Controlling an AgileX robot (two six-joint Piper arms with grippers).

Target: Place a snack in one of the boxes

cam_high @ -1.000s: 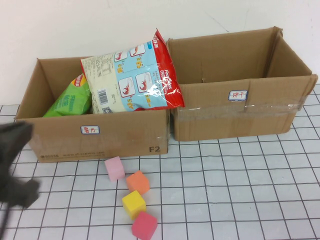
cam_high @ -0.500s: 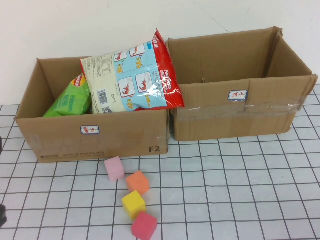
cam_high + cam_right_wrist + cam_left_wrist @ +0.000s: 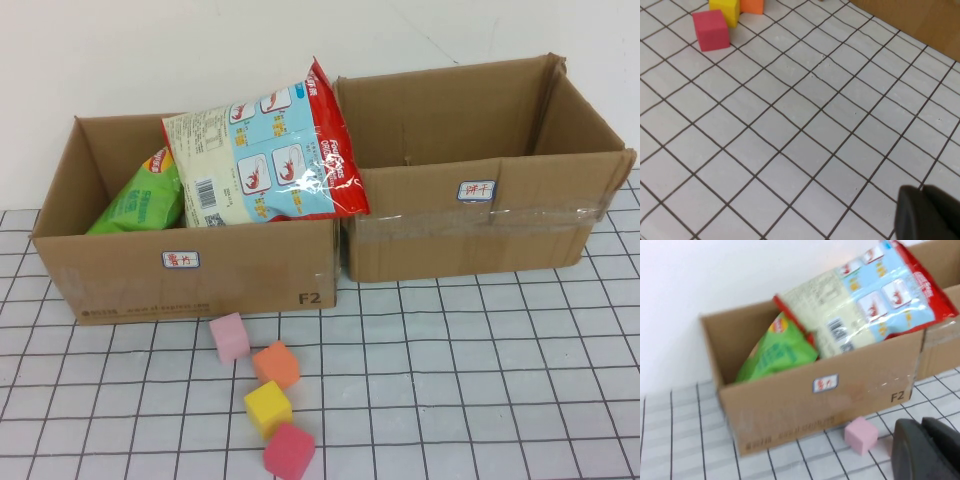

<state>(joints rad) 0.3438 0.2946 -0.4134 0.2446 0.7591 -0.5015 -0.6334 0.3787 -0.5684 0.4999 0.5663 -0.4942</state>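
Observation:
Two brown cardboard boxes stand side by side at the back. The left box [image 3: 190, 270] holds a green snack bag [image 3: 140, 200] and a large white, blue and red snack bag [image 3: 270, 160] that leans over its right rim. The right box [image 3: 480, 220] looks empty. Neither gripper shows in the high view. In the left wrist view my left gripper [image 3: 922, 450] is shut and empty, high over the table in front of the left box [image 3: 790, 400], near a pink cube [image 3: 861, 435]. My right gripper [image 3: 927, 215] is shut and empty above bare grid.
Several foam cubes lie in front of the left box: pink [image 3: 229, 336], orange [image 3: 275, 364], yellow [image 3: 267, 408] and magenta-red [image 3: 289, 451]. The red cube [image 3: 711, 30] also shows in the right wrist view. The table has a white surface with a black grid.
My left arm, a dark blur at the left edge of the high view a second ago, has drawn back out of that view. The boxes, bags and cubes have not moved.

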